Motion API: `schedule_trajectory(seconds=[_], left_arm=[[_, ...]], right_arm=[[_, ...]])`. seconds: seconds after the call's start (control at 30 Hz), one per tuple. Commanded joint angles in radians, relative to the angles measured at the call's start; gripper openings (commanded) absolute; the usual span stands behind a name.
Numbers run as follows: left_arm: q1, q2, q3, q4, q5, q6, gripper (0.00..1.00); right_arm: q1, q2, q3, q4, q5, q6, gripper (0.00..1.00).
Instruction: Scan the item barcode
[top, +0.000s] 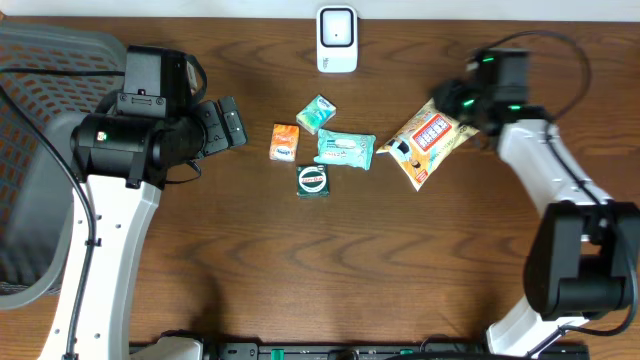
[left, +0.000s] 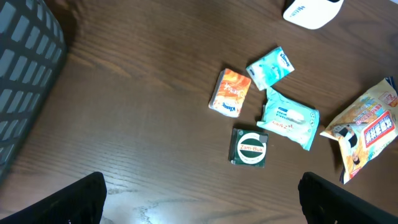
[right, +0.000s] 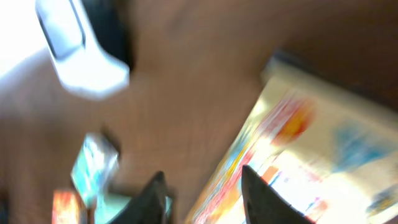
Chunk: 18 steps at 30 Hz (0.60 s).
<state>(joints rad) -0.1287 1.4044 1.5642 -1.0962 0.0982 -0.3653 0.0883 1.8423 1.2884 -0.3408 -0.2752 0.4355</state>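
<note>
Nearest the arm bases, the first object I register on the table (top: 300, 290) is the tin (top: 313, 181), a dark green square with a round label, lying flat. Just beyond it lies the wipes pack (top: 346, 150); whether its near edge touches the tin I cannot tell. The orange packet (top: 285, 142) sits just left of the wipes, apart from them. One step farther out, the teal packet (top: 316, 114) lies tilted near the wipes' far left corner. Right of this group, the bag (top: 428, 143), the item at the working arm, lies on the wood at a slant, its left corner close to the wipes. The right gripper (right: 208, 196) is at the bag's far right end. Its wrist view is blurred, but the two dark fingers (right: 264, 199) stand apart with the bag's printed edge in the gap; whether either finger touches the bag I cannot tell. The left gripper (top: 230, 125) hangs left of the group, about level with the orange packet, spread wide and holding nothing. Its wrist view shows one fingertip in each lower corner. Farthest out, the white scanner (top: 337, 40) stands at the middle of the far edge, well apart from the bag. A grey plastic basket (top: 40, 120) stands beyond the left arm.
</note>
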Motion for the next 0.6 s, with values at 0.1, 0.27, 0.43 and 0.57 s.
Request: schedule_trajectory(seconds=[0.1,0.27,0.43,0.57], left_arm=[[0.004,0.0,0.012,-0.003,-0.006,0.006,0.98],[0.004,0.0,0.012,-0.003,-0.006,0.006,0.98],[0.004,0.0,0.012,-0.003,-0.006,0.006,0.98],[0.004,0.0,0.012,-0.003,-0.006,0.006,0.98]], right_arm=[[0.224,-0.006,0.008,-0.098,0.401,-0.216,0.62],[0.364,-0.006,0.008,-0.104,0.673,-0.216,0.67],[0.438,-0.003,0.003,-0.147,0.697,-0.216,0.67],[0.467,0.007,-0.001,-0.21,0.703,-0.253,0.69]])
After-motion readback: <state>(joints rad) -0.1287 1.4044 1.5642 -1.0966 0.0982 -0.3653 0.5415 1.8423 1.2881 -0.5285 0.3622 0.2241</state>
